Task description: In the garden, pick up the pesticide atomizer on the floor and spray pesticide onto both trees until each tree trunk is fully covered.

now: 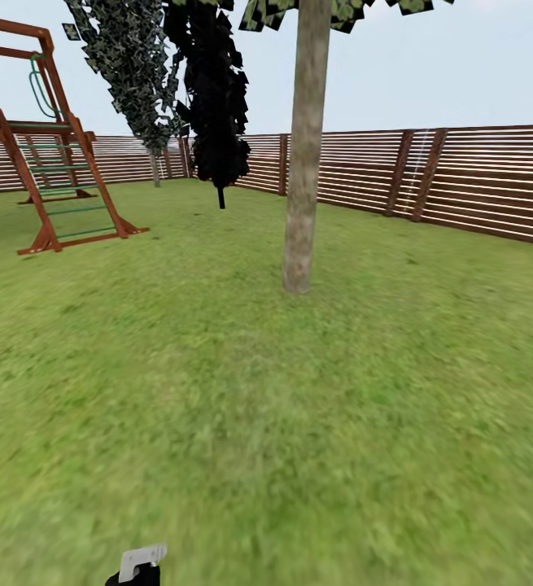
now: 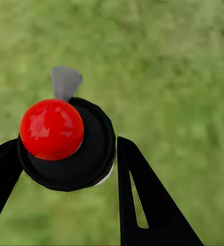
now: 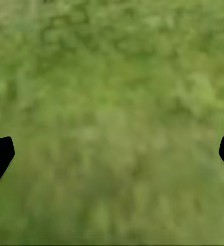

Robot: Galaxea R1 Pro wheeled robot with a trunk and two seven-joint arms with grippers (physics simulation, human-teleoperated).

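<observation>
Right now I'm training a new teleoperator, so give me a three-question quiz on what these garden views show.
1. True or false: the left claw grips the pesticide atomizer.
2. What colour is the atomizer's round top: A green, B red, C white?
3. What wooden structure stands on the grass left of the nearest tree trunk?

Key: 1 true. 2 B. 3 the swing-set ladder frame.

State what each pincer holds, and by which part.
Left pincer grips the atomizer by its black cap, below the red knob. Right pincer is open, holding nothing.
</observation>
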